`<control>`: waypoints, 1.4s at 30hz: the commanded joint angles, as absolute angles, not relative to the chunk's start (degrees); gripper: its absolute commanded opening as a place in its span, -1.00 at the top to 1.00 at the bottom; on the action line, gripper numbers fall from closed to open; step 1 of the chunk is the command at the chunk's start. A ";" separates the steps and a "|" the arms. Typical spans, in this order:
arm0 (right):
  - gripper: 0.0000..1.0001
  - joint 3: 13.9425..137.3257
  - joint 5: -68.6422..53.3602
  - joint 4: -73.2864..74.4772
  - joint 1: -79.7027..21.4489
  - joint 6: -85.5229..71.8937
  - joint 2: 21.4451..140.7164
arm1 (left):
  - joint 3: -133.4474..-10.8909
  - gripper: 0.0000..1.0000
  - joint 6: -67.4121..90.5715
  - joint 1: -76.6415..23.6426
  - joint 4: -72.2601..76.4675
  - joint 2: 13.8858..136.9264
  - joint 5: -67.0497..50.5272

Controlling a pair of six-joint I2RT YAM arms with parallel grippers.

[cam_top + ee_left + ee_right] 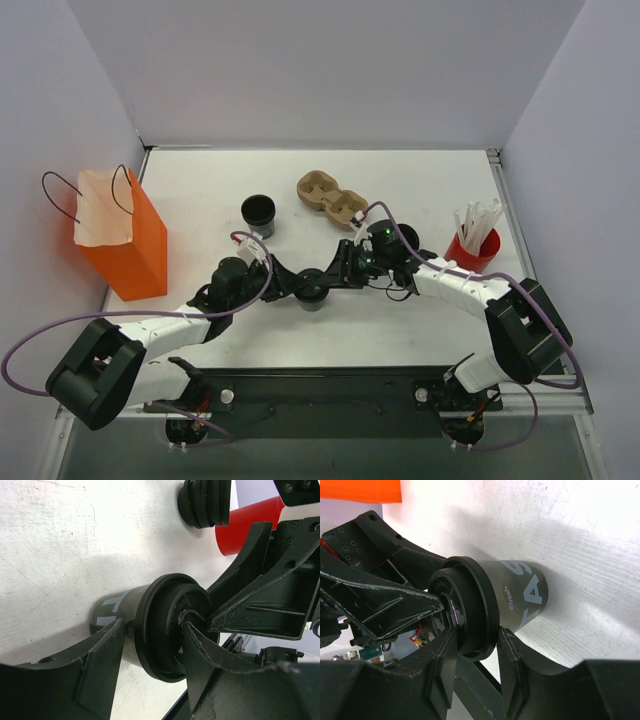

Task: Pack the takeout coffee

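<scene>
The takeout coffee (312, 291) stands on the bench (420, 190) at the middle of the top view, well right of the orange bag (130, 250). The left pincer (152, 630) is closing at its top — lid on. The right pincer (476, 640) brackets the lid's rim — gripping or not, I cannot tell.

You've got the takeout coffee (520, 595) standing on the white table (580, 540), your right gripper (476, 650) straddling its lid (475, 605) rim, left gripper (427, 597) at the top.
</scene>
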State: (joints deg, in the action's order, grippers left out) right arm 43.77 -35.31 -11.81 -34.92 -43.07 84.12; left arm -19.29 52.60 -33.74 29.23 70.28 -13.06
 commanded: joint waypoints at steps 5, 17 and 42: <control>0.57 37.19 -33.84 -14.93 -34.80 -38.85 87.10 | -16.00 -0.13 50.27 -33.75 17.50 71.81 -7.38; 0.55 28.74 -34.81 -28.20 -34.72 -40.16 92.90 | -14.15 -0.11 50.71 -33.75 15.73 70.75 -5.89; -0.33 50.70 -44.28 -3.87 -27.07 -28.75 85.16 | -21.88 -0.11 39.02 -33.13 10.37 74.97 -6.94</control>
State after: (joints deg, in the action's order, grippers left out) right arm 44.40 -39.75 -11.07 -27.44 -35.07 84.12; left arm -23.35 45.67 -33.69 24.86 71.53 -10.79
